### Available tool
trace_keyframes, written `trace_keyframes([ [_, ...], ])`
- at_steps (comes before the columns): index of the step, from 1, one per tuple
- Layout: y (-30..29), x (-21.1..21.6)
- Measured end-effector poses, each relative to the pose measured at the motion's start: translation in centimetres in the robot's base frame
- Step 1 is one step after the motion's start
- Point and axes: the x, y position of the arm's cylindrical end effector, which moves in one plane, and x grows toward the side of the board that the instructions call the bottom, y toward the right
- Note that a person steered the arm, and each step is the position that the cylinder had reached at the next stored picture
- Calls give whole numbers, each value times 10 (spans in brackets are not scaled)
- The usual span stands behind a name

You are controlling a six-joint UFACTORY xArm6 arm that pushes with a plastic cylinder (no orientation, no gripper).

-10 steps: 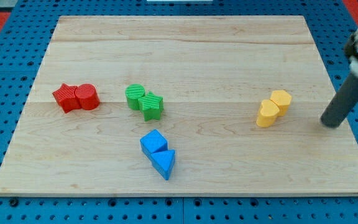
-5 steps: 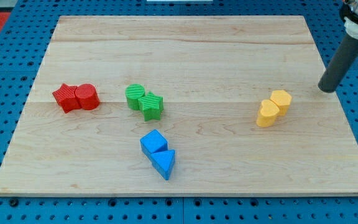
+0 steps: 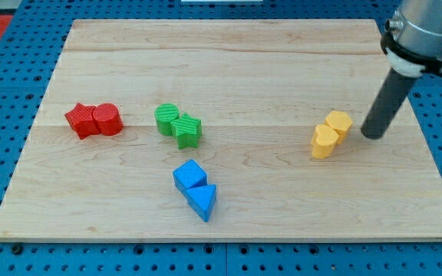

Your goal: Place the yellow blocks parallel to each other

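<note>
The dark rod leans in from the view's top right, no hand on it; my tip (image 3: 372,136) rests on the wooden worktop (image 3: 229,69) just right of the yellow hexagonal block (image 3: 338,123), which touches the rounded yellow block (image 3: 324,142).

My tip (image 3: 373,136) just right of touching yellow blocks (image 3: 331,133); open board (image 3: 282,192) around them.

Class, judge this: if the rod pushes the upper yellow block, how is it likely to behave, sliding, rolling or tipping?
The upper yellow block looks squat and flat-topped, so it would probably slide, not roll or tip. It touches the lower yellow block, so that one likely moves too. My tip sits just to its right.
</note>
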Motion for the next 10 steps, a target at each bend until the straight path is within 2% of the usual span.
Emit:
trace_keyframes([
  [1, -53, -24],
  [2, -93, 10],
  [4, -142, 40],
  [5, -147, 57],
  [7, -147, 58],
  [9, -180, 55],
  [10, -174, 37],
])
